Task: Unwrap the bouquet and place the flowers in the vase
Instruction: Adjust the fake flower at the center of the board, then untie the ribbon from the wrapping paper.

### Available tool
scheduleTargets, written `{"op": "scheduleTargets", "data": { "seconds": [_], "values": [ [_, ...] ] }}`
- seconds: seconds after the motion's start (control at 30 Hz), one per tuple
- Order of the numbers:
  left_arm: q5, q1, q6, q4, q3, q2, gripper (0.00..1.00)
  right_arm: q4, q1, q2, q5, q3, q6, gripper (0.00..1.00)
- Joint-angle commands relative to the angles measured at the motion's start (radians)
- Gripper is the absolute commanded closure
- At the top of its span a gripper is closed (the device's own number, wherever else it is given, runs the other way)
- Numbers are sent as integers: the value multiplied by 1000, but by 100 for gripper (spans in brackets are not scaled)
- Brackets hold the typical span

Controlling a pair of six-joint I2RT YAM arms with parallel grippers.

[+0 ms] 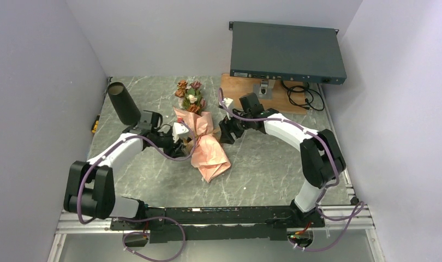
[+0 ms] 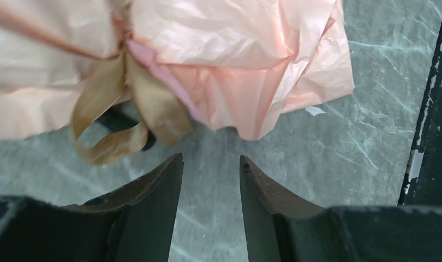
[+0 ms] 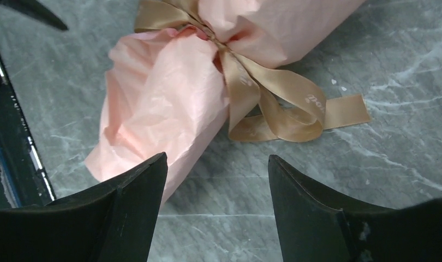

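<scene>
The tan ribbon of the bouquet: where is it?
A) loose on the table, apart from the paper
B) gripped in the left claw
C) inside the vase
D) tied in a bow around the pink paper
D: the right wrist view shows the ribbon knotted around the pink paper; the left claw stands open, holding nothing.

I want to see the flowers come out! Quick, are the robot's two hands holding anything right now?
Left gripper: open, holding nothing.
Right gripper: open, holding nothing.
</scene>
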Motion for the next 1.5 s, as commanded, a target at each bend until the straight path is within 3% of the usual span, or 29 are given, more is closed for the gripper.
{"op": "scheduleTargets", "data": {
  "seconds": [0.0,0.37,0.7,0.93,1.1,1.3,1.47],
  "values": [
    [-46,-82,14,109,19,78,52,-20,-2,47,40,64,2,29],
    [-169,-137,-44,270,27,211,54,-67,-2,141,59,104,-25,27],
    [-92,-32,65,79,29,113,59,-83,-2,155,75,92,-47,32],
    [-88,-80,-6,190,49,194,53,-71,-2,159,56,82,-16,32],
    [-109,-127,-59,289,62,248,55,-63,-2,161,51,75,-8,34],
    [-164,-143,-88,364,76,274,63,-57,-2,167,49,74,0,39],
    [-146,-142,-87,309,110,244,83,-74,-2,173,49,78,-10,56]
  ]
}}
